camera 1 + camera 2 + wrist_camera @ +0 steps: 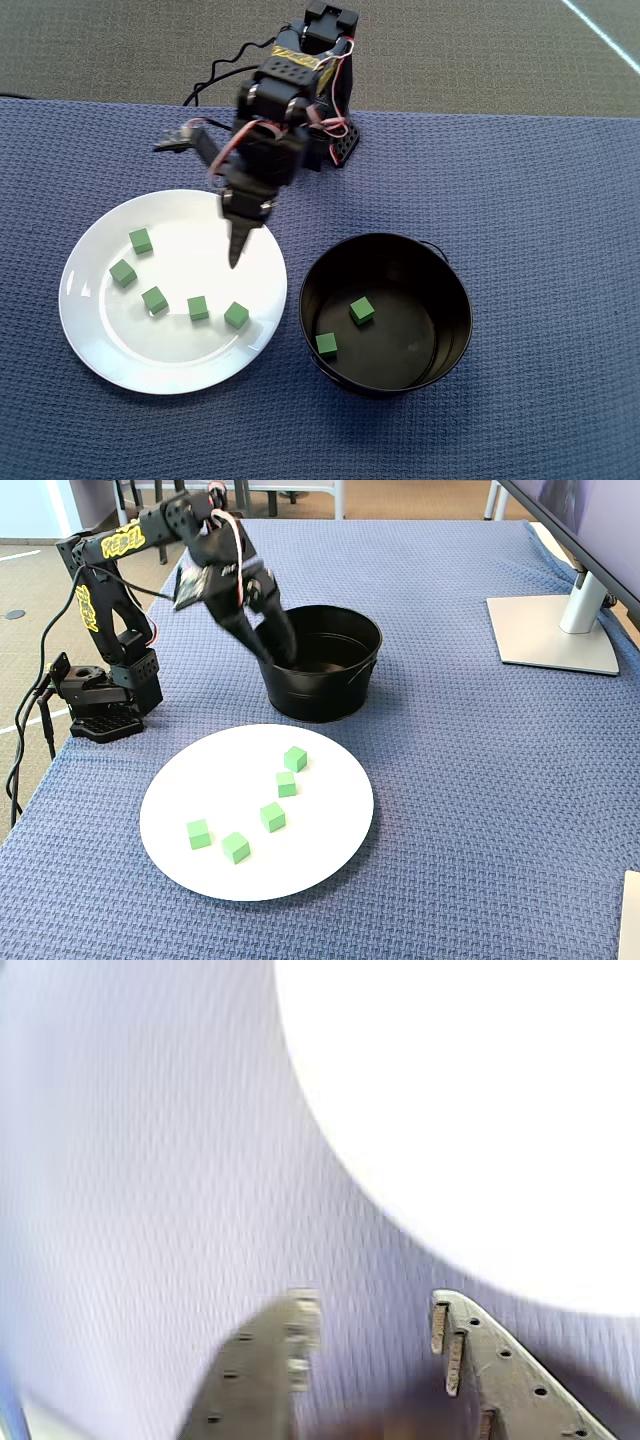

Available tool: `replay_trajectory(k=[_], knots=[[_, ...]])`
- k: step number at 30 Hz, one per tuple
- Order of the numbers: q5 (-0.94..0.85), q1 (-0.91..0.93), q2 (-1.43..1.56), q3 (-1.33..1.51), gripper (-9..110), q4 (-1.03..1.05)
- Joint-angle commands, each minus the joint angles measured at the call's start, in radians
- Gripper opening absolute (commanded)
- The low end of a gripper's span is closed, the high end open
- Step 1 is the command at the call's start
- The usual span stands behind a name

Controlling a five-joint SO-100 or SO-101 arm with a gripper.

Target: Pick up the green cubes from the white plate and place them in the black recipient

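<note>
Several green cubes (198, 308) lie in a loose arc on the white plate (180, 365), which is at the left of the overhead view. Two more green cubes (362, 310) rest on the floor of the black recipient (458, 300) to the plate's right. My gripper (237, 252) hangs over the plate's upper right part, pointing down, apart from every cube. In the wrist view the gripper (370, 1335) is nearly shut, with only blue cloth between its fingers, and the plate (480, 1090) is a white glare. In the fixed view the gripper (287, 650) is seen in front of the recipient (330, 695), above the plate (330, 840).
A blue woven cloth (540, 180) covers the table. The arm's base (100, 695) with its cables stands at the table's left edge in the fixed view. A monitor stand (555, 630) sits at the far right.
</note>
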Motion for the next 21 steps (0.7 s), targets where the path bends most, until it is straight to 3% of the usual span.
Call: replay_trajectory(k=[1, 5, 10, 18, 21], knots=[[0.173, 0.094, -0.058, 0.043, 1, -0.118], [0.420, 0.118, -0.169, 0.072, 6, -0.166], [0.439, 0.061, -0.186, 0.074, 5, -0.144], [0.667, 0.040, -0.225, 0.011, 0, -0.057], [0.632, 0.021, -0.275, -0.044, 1, 0.003]])
